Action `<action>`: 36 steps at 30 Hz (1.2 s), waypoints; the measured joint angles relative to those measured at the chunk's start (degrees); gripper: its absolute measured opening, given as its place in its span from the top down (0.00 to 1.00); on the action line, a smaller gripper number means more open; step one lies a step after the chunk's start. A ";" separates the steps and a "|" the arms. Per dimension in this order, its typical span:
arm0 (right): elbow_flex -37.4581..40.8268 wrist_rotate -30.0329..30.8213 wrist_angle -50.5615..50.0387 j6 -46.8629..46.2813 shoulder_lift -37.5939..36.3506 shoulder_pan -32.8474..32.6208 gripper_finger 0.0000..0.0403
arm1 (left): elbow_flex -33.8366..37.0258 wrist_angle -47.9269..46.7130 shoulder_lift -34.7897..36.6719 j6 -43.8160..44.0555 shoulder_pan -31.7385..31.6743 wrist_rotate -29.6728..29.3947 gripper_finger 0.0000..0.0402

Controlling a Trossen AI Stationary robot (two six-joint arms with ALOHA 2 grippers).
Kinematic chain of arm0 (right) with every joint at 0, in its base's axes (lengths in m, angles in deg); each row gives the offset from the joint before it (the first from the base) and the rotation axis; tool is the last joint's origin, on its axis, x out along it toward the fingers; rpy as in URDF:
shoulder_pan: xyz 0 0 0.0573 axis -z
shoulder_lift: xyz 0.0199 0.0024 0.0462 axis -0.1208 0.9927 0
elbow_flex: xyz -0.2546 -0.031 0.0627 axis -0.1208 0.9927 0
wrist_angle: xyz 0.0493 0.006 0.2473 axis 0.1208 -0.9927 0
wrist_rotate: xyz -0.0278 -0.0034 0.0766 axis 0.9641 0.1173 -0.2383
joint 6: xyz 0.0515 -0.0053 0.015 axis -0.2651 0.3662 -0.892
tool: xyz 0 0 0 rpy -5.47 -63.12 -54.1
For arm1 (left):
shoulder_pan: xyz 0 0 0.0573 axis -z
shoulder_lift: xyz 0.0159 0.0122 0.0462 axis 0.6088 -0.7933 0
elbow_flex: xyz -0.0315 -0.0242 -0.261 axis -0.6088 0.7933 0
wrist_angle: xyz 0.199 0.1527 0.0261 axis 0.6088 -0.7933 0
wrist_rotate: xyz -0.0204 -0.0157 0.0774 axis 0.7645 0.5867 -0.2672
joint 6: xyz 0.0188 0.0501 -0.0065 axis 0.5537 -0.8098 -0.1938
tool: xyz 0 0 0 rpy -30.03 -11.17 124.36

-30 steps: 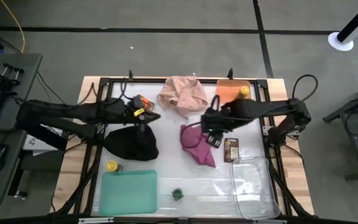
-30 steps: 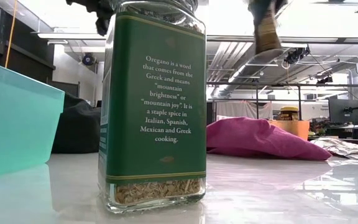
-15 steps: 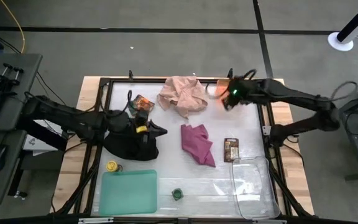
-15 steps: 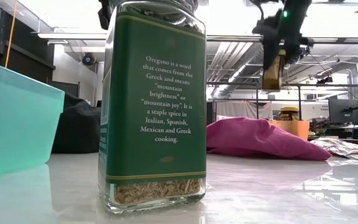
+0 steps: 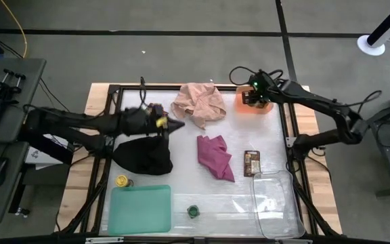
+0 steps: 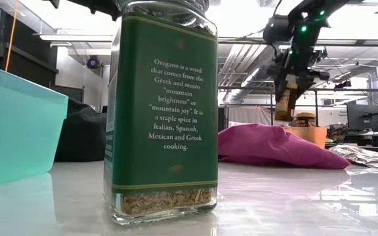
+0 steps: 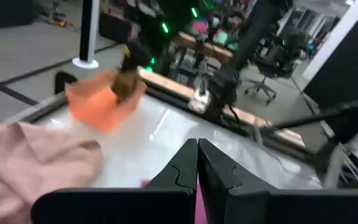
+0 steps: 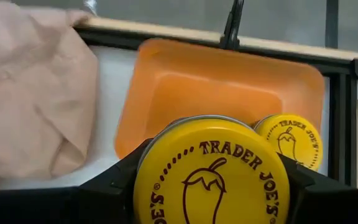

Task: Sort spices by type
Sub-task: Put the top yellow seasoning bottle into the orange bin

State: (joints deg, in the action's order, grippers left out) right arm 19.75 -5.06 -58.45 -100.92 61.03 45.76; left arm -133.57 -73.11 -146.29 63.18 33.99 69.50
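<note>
Big picture first: the white tabletop (image 5: 181, 203) has three trays on it. There's a flat green plastic tray (image 5: 141, 210), a clear plastic tray (image 5: 276, 203) and a small orange plastic tray (image 8: 216, 87). The orange one sits right below the right arm's jaws (image 8: 211, 180).

Those jaws are clamped on a yellow-lidded spice jar (image 8: 211, 171) and hold it above the orange tray. A second yellow-lidded jar (image 8: 289, 140) already stands in that tray, just beside the held one.

The left arm's jaws (image 7: 197, 165) are pinched shut on nothing. In the top view they hover above bare tabletop between the black and pink cloths.

Progress, I'd say: early-ish. One jar is sorted and one is about to join it.

Still loose:
- a third yellow-lidded jar (image 5: 121, 181), well off from both jaws, beside the green tray
- one green-lidded oregano jar (image 6: 163, 111) near the tabletop's front edge
- one flat brown packet (image 5: 252, 163) by the clear tray
- one colourful packet, partly hidden by the left arm

What I can actually count is three yellow lids, one green lid and two packets. Cloths: pink (image 5: 198, 103), magenta (image 5: 215, 156) and black. Anything more is hidden from me.
</note>
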 joint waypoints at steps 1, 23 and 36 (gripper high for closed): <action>-0.27 -0.02 -0.01 -0.47 0.98 0.17 0.49 | 0.00 0.56 0.00 -0.31 -2.34 2.32 1.00; -0.73 -0.82 -4.31 -3.93 8.80 2.26 0.49 | 0.00 1.06 0.02 -0.75 -20.96 14.37 1.00; -0.76 -1.93 -4.47 -1.35 8.82 2.43 0.17 | 0.00 0.93 0.02 -1.65 -21.28 14.35 1.00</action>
State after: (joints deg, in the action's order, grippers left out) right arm 19.00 -6.99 -62.92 -102.27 69.85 48.19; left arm -133.57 -72.18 -146.27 61.53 12.71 83.85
